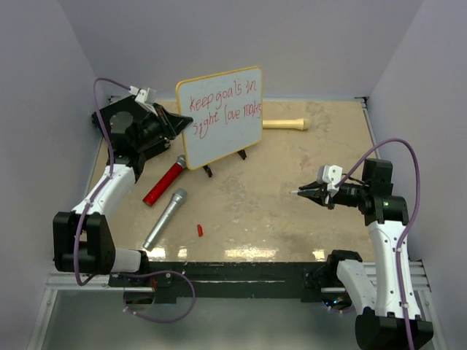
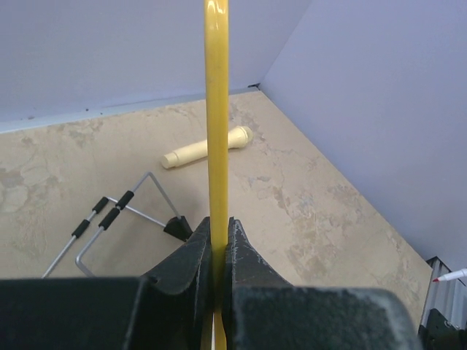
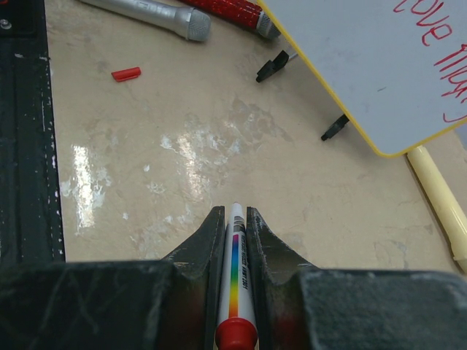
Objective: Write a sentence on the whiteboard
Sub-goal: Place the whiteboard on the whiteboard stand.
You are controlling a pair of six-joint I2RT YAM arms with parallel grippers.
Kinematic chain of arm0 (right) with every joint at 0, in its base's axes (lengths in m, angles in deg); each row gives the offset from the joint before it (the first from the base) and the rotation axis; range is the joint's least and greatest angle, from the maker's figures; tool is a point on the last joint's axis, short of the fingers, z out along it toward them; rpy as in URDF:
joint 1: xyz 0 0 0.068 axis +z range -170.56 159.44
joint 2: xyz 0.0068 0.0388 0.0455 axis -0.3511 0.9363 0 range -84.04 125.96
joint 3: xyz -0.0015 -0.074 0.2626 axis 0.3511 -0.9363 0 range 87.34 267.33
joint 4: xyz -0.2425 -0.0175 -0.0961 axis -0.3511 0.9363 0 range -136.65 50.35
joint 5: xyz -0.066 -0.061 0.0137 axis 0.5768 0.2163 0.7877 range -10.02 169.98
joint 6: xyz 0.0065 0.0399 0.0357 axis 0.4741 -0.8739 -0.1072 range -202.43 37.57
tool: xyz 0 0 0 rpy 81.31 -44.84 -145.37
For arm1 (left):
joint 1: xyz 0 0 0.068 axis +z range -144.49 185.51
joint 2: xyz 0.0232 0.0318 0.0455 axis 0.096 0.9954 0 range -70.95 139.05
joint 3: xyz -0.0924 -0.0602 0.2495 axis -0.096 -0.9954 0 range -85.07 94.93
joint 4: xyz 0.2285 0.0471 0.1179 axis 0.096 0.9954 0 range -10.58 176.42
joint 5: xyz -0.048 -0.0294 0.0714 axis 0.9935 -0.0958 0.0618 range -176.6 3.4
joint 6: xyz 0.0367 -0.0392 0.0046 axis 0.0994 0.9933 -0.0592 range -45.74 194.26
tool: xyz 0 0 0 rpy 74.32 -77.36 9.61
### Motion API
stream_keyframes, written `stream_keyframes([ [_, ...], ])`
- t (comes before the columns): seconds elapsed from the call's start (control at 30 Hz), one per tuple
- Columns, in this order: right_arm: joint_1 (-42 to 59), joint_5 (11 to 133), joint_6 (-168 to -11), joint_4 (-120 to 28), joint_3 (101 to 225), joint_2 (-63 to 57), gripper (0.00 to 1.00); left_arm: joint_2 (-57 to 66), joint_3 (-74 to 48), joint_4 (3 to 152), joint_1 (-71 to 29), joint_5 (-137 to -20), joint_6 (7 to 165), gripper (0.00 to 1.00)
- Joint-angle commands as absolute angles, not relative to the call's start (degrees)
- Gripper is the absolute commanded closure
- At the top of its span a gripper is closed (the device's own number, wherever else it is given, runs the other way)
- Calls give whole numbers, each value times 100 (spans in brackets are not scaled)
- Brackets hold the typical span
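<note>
The whiteboard [image 1: 222, 127] is held up tilted by my left gripper at the back, with a yellow frame. On it the sentence [image 1: 219, 102] runs in red over two lines, starting "Keep goals in". My left gripper [image 1: 181, 122] is shut on the board's left edge; in the left wrist view the yellow frame [image 2: 216, 109] runs up between the closed jaws of the left gripper [image 2: 219, 227]. My right gripper [image 1: 303, 192] hovers to the right, well apart from the board, shut on a white marker [image 3: 235, 251] with a rainbow stripe. The board's corner [image 3: 365, 65] shows in the right wrist view.
A red microphone [image 1: 163, 184] and a silver microphone [image 1: 165, 219] lie left of centre. A small red cap [image 1: 200, 230] lies near the front. A cream-coloured handle [image 1: 286, 124] lies behind the board. The board's wire stand [image 2: 109, 215] rests behind it. Walls close in three sides.
</note>
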State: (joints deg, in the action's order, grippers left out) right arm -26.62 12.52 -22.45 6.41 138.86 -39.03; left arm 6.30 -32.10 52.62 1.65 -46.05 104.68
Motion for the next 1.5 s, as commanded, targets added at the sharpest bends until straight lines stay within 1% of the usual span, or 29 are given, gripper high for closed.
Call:
stream_keyframes([
  [0.0,-2680,1195,-2346,485,13989,-3895,100,744,-2697,3865,418,-4538,10634,100],
  [0.27,-2671,1213,-2372,442,13972,-3869,100,1095,-3101,3355,551,-4327,10599,100],
  [0.6,-2680,1222,-2381,441,13963,-3851,100,1658,-3691,2529,1165,-3572,10687,100],
  [0.93,-2671,1222,-2390,406,13963,-3816,100,2361,-3849,2476,1421,-3010,10248,100],
  [1.17,-2671,1231,-2381,415,13963,-3816,100,2528,-3981,2282,1421,-2613,10564,100],
  [1.23,-2653,1231,-2381,415,13963,-3816,100,2590,-3990,2099,1438,-2570,10956,100],
  [1.33,-2627,1231,-2381,415,13963,-3816,100,2704,-3972,1993,1508,-2665,11327,100],
  [1.47,-2618,1222,-2372,424,13954,-3825,100,2564,-4104,1887,1509,-2727,11250,100],
])
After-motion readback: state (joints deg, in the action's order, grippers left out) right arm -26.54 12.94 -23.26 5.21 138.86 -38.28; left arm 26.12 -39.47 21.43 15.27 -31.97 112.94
